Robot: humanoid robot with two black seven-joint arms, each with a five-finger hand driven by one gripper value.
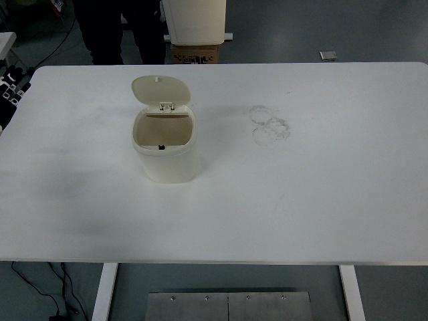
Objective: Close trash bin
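A small cream trash bin (167,160) stands on the white table (301,200), left of centre. Its hinged lid (160,90) is swung up and back, standing nearly upright behind the open mouth. The inside looks empty apart from a small dark latch at the front rim. My left hand (11,85) shows only as black-and-white fingers at the far left edge, off the table's corner and far from the bin, stretched out and holding nothing. The right arm is out of view.
Faint ring-shaped smudges (269,124) mark the table right of the bin. Beyond the far edge stand a person's dark legs (117,30), a cardboard box (194,53) under a white unit, and a small grey object (328,55) on the floor.
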